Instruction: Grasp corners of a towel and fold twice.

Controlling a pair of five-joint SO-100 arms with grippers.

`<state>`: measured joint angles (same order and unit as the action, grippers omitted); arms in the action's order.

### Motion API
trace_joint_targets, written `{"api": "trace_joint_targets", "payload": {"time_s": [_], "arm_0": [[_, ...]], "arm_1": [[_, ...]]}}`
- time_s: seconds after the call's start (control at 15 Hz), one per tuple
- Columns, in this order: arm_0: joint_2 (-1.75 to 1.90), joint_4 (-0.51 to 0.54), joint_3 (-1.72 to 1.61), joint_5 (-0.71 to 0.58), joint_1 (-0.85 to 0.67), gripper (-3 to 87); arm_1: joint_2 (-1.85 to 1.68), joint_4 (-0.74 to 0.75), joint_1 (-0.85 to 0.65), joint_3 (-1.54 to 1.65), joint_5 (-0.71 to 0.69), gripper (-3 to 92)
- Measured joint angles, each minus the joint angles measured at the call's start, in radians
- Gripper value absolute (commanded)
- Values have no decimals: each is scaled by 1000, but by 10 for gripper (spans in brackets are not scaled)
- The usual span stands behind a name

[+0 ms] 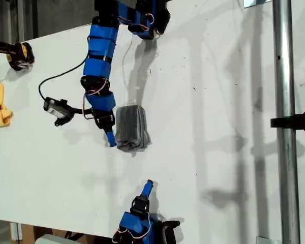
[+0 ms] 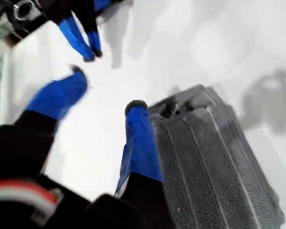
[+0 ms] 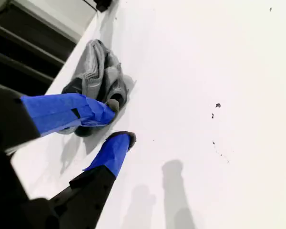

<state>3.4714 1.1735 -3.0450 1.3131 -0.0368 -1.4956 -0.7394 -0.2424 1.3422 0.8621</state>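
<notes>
With the towel [image 1: 130,128] lying folded small mid-table, my first gripper [image 2: 105,93] hangs just beside it, fingers spread and empty; my second gripper [image 3: 118,125] sits well apart, narrowly parted, holding nothing; lift straight clear, I'd say, without snagging the stack.

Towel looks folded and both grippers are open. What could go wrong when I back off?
My first gripper has one finger right against the towel; pulling away sideways could drag it or peel a layer open. The end facing my second gripper looks bunched, so the fold may slump.
</notes>
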Motion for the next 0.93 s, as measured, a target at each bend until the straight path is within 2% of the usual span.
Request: {"api": "trace_joint_targets", "payload": {"time_s": [0.07,0.33,0.47,0.67,0.8,0.93], "arm_0": [[0,0,0,0,0,12],[0,-3,-38,18,0,-13],[0,-3,-46,21,0,-12],[0,-2,-57,21,0,-22],[0,12,-63,34,-18,-21],[0,51,-69,78,-41,-21]], "arm_1": [[-143,-43,-28,71,-2,-2],[-738,-380,-129,471,26,-2],[-1055,-436,-149,819,104,-2],[-1482,-482,-80,1319,273,25],[-1713,-563,-54,1465,348,47],[-1776,-606,-58,1540,416,86]]}}
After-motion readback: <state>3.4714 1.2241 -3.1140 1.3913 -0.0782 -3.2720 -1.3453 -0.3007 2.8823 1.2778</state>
